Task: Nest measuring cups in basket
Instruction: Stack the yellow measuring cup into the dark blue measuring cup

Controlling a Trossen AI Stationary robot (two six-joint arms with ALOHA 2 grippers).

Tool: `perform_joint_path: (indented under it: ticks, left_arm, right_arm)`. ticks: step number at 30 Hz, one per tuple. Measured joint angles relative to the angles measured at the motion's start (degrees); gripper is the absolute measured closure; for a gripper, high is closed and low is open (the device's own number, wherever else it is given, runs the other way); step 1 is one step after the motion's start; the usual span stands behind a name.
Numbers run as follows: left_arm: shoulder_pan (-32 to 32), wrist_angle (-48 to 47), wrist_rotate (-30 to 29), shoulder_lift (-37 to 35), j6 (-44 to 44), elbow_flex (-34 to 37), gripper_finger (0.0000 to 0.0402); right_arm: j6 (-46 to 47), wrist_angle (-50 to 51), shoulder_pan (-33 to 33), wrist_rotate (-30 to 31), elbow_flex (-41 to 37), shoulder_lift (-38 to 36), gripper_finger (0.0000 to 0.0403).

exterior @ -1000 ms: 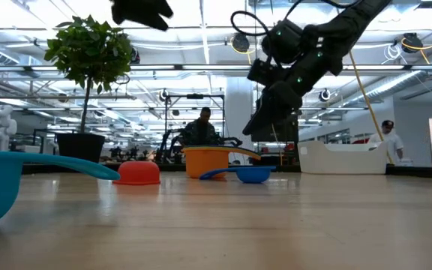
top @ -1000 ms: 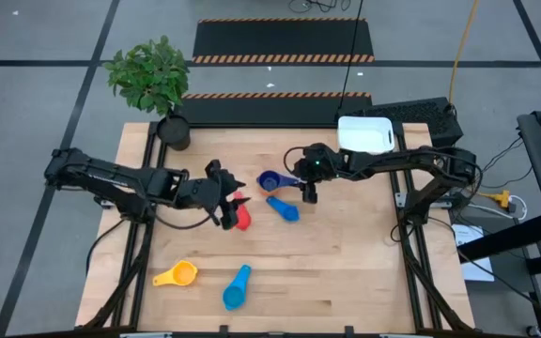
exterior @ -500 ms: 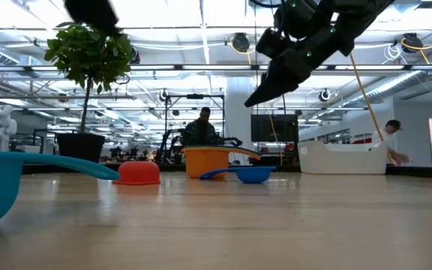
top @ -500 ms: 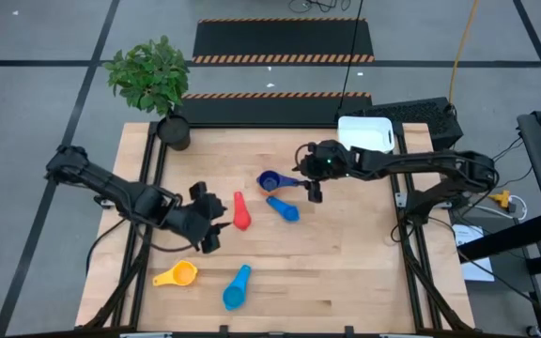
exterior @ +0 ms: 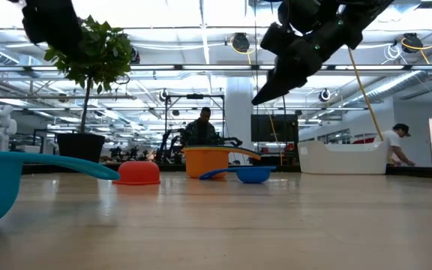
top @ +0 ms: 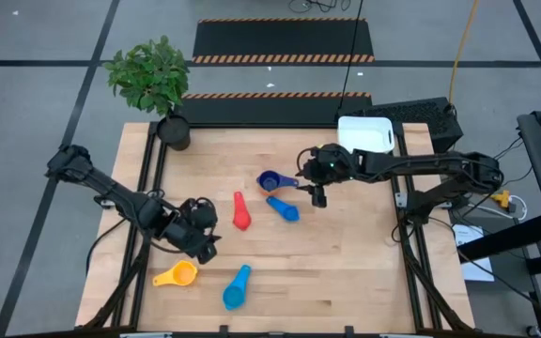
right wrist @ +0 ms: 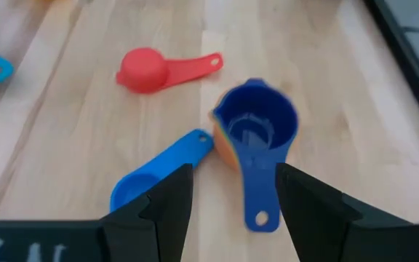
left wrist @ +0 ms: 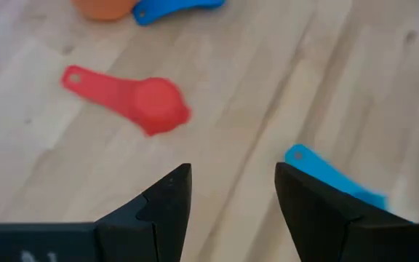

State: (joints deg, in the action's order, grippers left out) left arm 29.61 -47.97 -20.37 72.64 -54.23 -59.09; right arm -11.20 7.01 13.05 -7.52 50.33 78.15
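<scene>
My left gripper (top: pixel 207 246) hovers open over the near left of the table, between the red cup (top: pixel 241 212) and the yellow cup (top: pixel 177 275). In its wrist view, the red cup (left wrist: pixel 133 98) lies mouth down ahead of the empty fingers and the light blue cup's handle (left wrist: pixel 326 178) is beside them. My right gripper (top: pixel 319 196) hangs open above the dark blue cup (right wrist: pixel 257 125), which sits in the orange cup (right wrist: pixel 222 149). The medium blue cup (top: pixel 285 208) lies next to them. The white basket (top: pixel 364 133) stands at the far right.
A potted plant (top: pixel 162 89) stands at the table's far left corner. The light blue cup (top: pixel 237 286) lies near the front edge. Bare wood stretches across the near right. People show in the room behind the table in the low view.
My left gripper has swung away from the red cup toward the table's near left, sinking and rolling about its own axis, and now hangs by the yellow cup. My right gripper has risen a little above the dark blue cup. No cup has moved.
</scene>
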Motion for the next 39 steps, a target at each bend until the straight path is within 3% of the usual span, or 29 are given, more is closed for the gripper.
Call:
perform_joint_path:
  ticks: [15, 27, 35, 39]
  left_arm:
    - [12.0, 2.5, 0.7, 0.1, -1.6, 0.0, 0.0199]
    - [24.3, 4.9, 0.9, 4.9, -17.5, 0.0, 0.0199]
    - [28.2, -0.1, 9.8, 9.4, -25.4, 0.0, 0.0199]
    - [30.2, -5.0, 13.8, 9.6, -34.4, 0.0, 0.0199]
  right_arm:
    - [-0.5, 3.1, -0.8, 0.0, 0.0, -0.9, 0.0213]
    - [0.0, 3.1, -0.8, 0.0, 0.0, -0.9, 0.0213]
    - [-0.1, 3.0, -0.8, 0.1, 0.0, -0.9, 0.0213]
    - [0.0, 2.9, -0.8, 0.2, 0.0, -0.9, 0.0213]
